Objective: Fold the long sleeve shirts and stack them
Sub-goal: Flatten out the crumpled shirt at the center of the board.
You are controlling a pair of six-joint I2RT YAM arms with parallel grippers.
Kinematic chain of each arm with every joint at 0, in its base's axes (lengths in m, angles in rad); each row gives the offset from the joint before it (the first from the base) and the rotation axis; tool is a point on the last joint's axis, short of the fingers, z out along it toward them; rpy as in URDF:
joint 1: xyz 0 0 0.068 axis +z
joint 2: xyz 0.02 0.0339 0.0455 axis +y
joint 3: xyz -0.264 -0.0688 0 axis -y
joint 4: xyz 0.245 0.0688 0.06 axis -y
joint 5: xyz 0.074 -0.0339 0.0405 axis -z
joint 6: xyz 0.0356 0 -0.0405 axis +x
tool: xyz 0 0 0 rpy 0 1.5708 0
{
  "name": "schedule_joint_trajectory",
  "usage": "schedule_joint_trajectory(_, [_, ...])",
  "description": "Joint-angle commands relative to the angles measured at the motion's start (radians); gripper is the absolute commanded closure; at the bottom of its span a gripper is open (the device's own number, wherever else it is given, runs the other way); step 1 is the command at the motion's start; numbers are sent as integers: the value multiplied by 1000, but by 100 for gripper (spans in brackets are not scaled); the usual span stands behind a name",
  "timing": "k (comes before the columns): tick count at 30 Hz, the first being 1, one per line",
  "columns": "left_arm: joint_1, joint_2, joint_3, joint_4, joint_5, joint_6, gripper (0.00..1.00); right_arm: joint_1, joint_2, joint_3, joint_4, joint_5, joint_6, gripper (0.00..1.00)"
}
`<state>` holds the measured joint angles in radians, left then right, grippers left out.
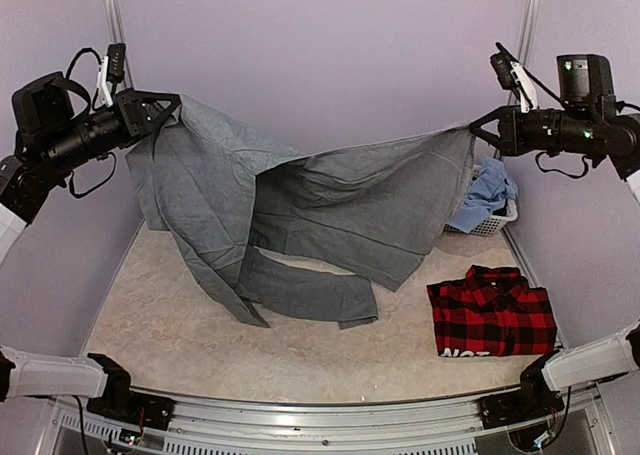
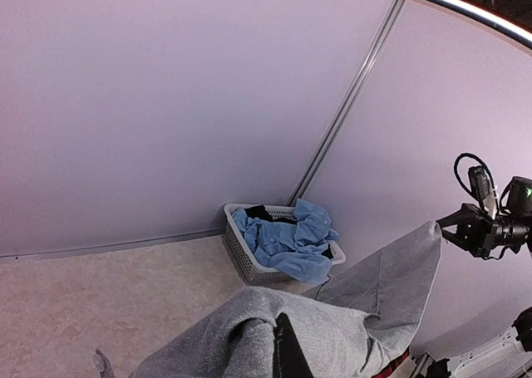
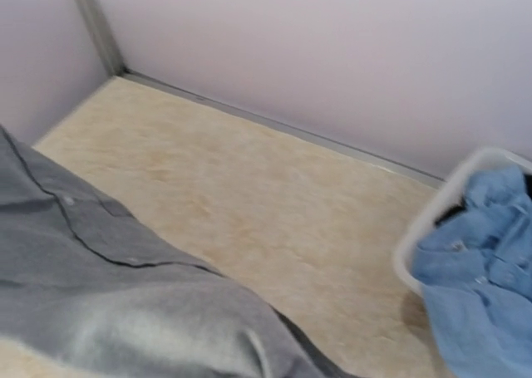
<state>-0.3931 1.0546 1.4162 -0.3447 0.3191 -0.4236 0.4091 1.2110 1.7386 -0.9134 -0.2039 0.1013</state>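
While one grey shirt (image 1: pixel 340 205) hangs, one plaid shirt (image 1: pixel 490 315) lies folded.

The left arm (image 1: pixel 60 135) is built of black cylindrical housings, with white tubular links (image 1: pixel 48 373) seen towards the near edge, joined to black base joints (image 1: pixel 112 387). A white bracket (image 1: pixel 103 81) is mounted on top, and a thin black cable (image 1: pixel 88 183) is looped beneath. The left gripper (image 1: pixel 165 105) is formed of black, angular, open-framed fingers. The right arm (image 1: pixel 590 130) is finished alike, in black. Small green indicator lights (image 1: pixel 568 66) are lit on it, and the right gripper (image 1: pixel 482 130) is shaped the same.
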Motion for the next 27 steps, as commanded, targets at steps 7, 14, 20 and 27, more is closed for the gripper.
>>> schedule_joint_trajectory(7, [-2, -138, 157, -211, 12, -6, 100, 5, -73, 121, -144, -237, 23, 100])
schedule_joint_trajectory(14, [-3, -254, 139, -284, 67, -40, 100, 6, -180, 54, -158, -302, 70, 100])
schedule_joint_trajectory(20, [5, -320, 163, -335, 109, -62, 100, 6, -244, 17, -159, -353, 120, 100])
schedule_joint_trajectory(27, [11, -259, 106, -291, 51, -66, 100, 6, -206, -6, -161, -151, 143, 100])
